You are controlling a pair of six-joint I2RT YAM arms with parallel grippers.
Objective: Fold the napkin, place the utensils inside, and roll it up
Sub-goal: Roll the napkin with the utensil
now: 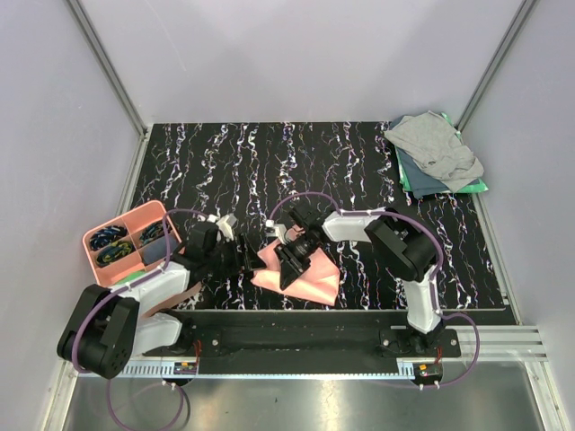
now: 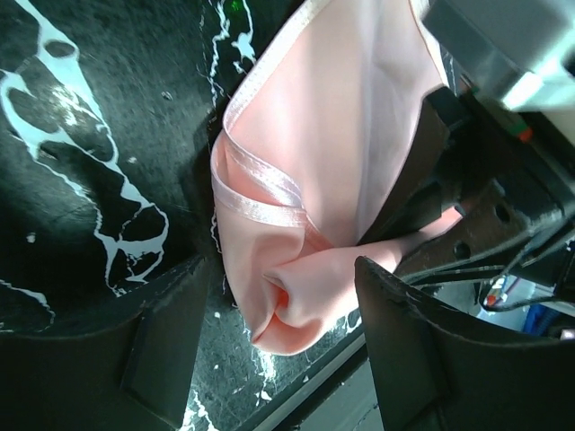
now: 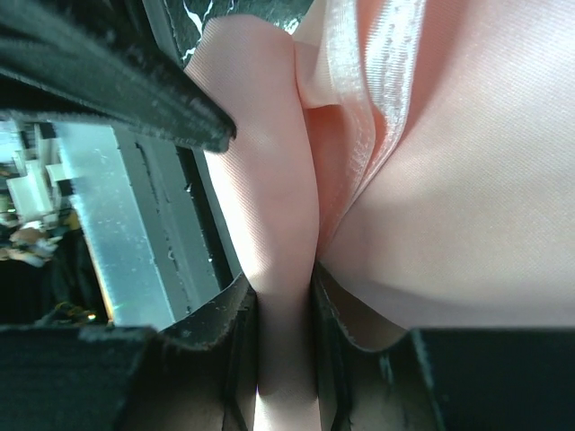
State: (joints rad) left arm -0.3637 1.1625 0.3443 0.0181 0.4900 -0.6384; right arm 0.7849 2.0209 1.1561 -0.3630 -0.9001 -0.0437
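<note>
The salmon-pink napkin (image 1: 305,277) lies bunched near the table's front edge, between the two arms. My right gripper (image 1: 289,267) is shut on a fold of the napkin (image 3: 269,206), and the cloth runs down between its two pads (image 3: 286,310). My left gripper (image 1: 249,259) stands open at the napkin's left side. A rounded, bunched corner of the napkin (image 2: 296,296) sits between its spread fingers (image 2: 166,346), touching neither. The hemmed edge (image 2: 260,180) curls just beyond that corner. The utensils are out of view.
A pink compartment tray (image 1: 110,226) holding small dark items stands at the left. A grey cloth (image 1: 436,144) lies on a green one (image 1: 476,187) at the back right corner. The black base rail (image 1: 296,325) runs just in front of the napkin's near edge.
</note>
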